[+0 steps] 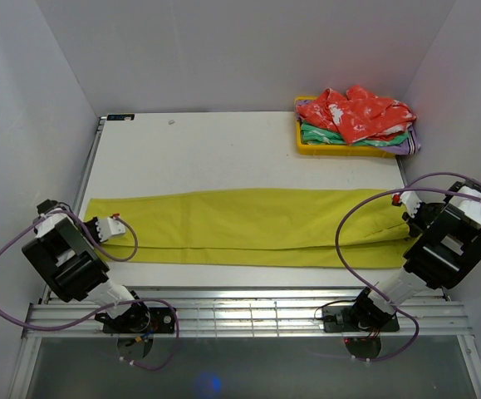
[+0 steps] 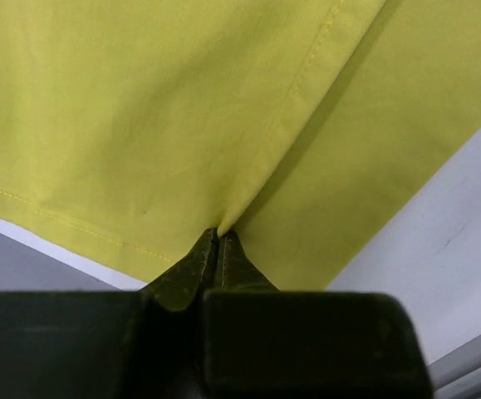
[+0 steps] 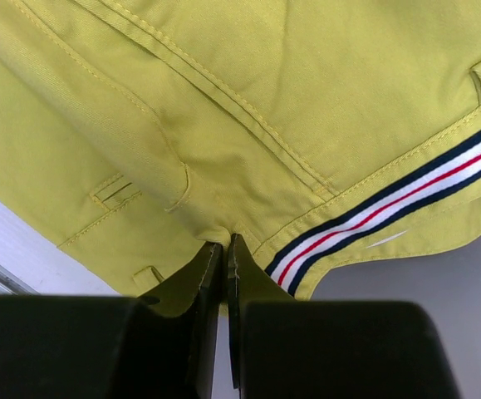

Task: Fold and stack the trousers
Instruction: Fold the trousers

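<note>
The mustard yellow-green trousers (image 1: 248,226) lie stretched flat across the table, folded lengthwise, leg cuffs at the left and waistband at the right. My left gripper (image 1: 117,226) is shut on the cuff end; in the left wrist view its tips (image 2: 218,235) pinch a fold of the cloth (image 2: 165,116). My right gripper (image 1: 408,208) is shut on the waistband; in the right wrist view its tips (image 3: 226,243) pinch the cloth (image 3: 248,91) beside the striped lining strip (image 3: 390,204).
A yellow tray (image 1: 340,150) at the back right holds a red patterned garment (image 1: 355,112) over a green one (image 1: 327,136). White walls close in the table (image 1: 223,150). A metal rail (image 1: 248,312) runs along the near edge.
</note>
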Robot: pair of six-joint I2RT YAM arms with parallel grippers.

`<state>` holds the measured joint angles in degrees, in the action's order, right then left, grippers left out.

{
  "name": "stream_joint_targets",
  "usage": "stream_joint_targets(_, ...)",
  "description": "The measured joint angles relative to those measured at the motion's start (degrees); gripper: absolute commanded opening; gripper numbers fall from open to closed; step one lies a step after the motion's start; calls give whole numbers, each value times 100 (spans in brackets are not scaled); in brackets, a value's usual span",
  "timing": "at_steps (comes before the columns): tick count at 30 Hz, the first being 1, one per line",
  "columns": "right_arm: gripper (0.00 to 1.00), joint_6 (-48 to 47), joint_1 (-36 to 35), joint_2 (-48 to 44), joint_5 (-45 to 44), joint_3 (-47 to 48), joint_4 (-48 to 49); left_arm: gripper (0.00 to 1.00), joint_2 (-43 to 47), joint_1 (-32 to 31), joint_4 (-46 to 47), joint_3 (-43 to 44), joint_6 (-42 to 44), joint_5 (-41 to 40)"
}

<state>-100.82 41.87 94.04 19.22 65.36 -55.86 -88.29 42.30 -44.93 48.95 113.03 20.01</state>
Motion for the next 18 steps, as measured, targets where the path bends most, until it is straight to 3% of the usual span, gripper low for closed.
stream_joint_targets(2,8,4,0,0,2,2,-9,0,-83,9,-74,140,-11,33)
stream_joint_targets(7,8,129,0,9,118,170,-205,0,-142,24,-225,581,-107,249)
stream_joint_targets(18,8,195,-57,13,999,1633,-1338,0,-417,42,-713,2330,-990,1283)
